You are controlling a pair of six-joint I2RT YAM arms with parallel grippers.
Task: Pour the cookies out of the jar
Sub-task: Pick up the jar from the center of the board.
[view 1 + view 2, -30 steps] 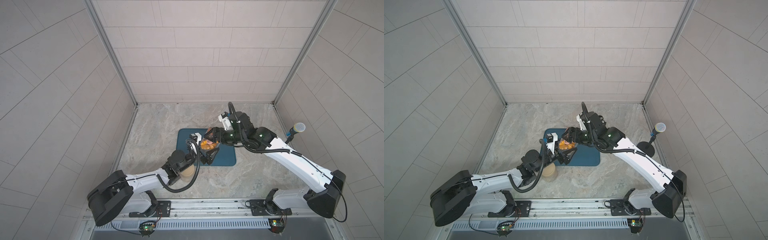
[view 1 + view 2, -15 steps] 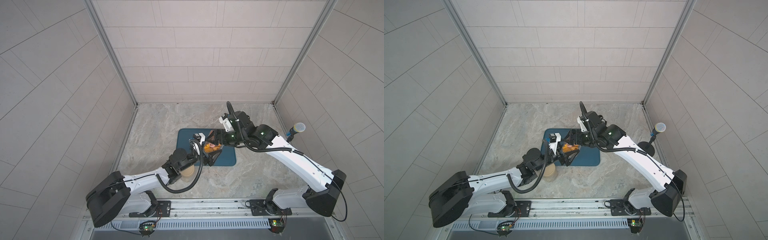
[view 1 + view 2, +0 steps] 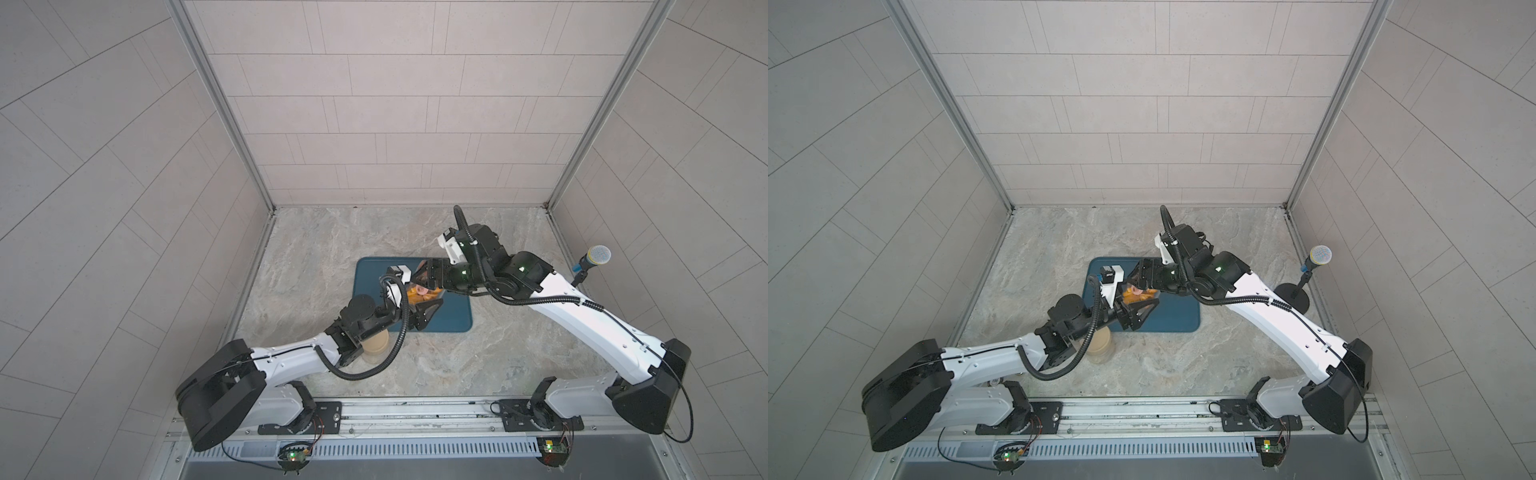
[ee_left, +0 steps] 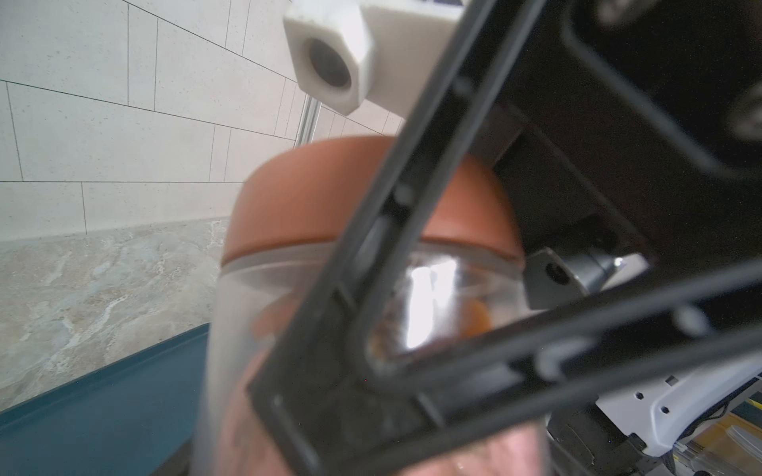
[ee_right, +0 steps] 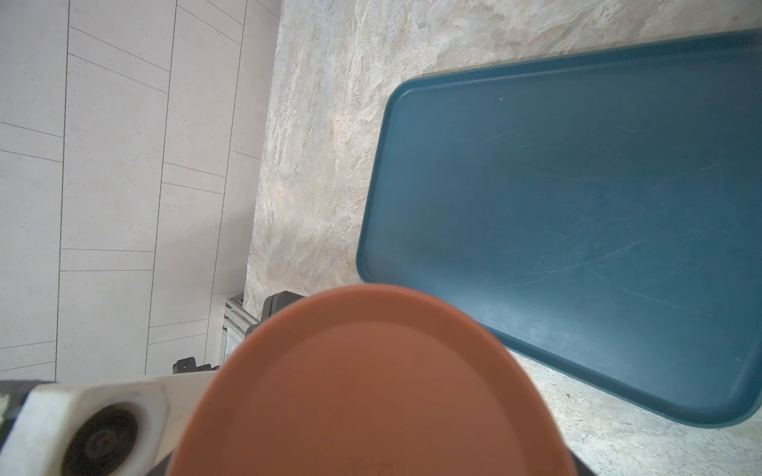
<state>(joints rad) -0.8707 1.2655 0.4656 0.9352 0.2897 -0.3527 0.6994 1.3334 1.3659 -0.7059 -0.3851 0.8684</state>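
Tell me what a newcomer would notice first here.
The left arm and right arm meet over the blue tray mid-table, a clear jar held between them. Its rust-brown lid is on, orange cookies showing inside. A microphone stands by the right wall.

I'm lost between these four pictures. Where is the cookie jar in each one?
In a top view: jar mid-table, against the blue tray.
In a top view: jar mid-table, tray beneath.
Left wrist: jar fills the middle; tray in a corner.
Right wrist: only its brown lid, low in the picture.
Shared landmark: the blue tray.
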